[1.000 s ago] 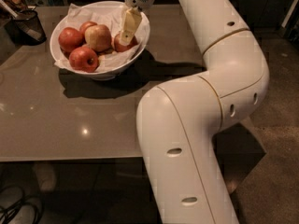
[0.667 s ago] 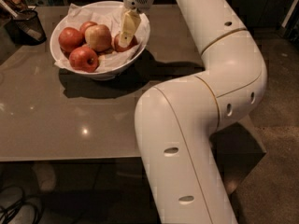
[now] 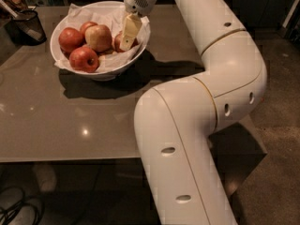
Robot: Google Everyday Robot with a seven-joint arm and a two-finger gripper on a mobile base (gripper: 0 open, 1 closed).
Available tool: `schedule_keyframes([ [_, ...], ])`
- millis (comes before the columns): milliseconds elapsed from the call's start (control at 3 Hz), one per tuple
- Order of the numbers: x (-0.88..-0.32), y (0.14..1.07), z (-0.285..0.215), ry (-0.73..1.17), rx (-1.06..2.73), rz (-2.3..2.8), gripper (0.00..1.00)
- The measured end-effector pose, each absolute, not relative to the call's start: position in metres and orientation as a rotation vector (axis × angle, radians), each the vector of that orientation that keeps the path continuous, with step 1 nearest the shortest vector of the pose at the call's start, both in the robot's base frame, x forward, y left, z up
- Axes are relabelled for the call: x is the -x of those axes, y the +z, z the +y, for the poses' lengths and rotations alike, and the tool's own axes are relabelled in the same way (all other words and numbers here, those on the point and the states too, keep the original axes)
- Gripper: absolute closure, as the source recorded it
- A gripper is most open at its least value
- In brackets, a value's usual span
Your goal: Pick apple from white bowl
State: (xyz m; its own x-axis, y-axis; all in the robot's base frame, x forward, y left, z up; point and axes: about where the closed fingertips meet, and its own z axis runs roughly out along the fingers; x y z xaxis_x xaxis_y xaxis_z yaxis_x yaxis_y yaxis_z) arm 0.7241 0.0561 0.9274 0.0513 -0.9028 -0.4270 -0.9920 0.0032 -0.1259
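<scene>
The white bowl (image 3: 108, 69), lined with crumpled white paper, stands at the far left of the table. It holds several apples. A red-orange apple (image 3: 117, 41) lies at the bowl's right side, partly hidden. My gripper (image 3: 127, 34) reaches down into the bowl from above and sits right at this apple, covering part of it. To its left are a larger yellow-tan apple (image 3: 98, 37), a red apple (image 3: 70, 39) and, in front, a deep red apple (image 3: 84, 59) with a dark stem spot.
A small black mesh cup (image 3: 27, 26) stands at the table's far left corner. The grey-brown table (image 3: 70, 121) stretches toward me. My big white arm (image 3: 187, 139) fills the right and middle of the view, over the table's right edge. Cables (image 3: 14, 210) lie on the floor at the lower left.
My gripper has sunk slightly lower at the right-side apple. The arm's links have shifted a little in view. The apples and bowl have not moved.
</scene>
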Motion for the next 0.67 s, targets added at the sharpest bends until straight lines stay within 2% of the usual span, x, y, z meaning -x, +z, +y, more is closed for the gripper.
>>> schedule_keyframes([
  [667, -0.7225, 0.9155, 0.0562, 0.355, 1.955, 1.919, 0.25],
])
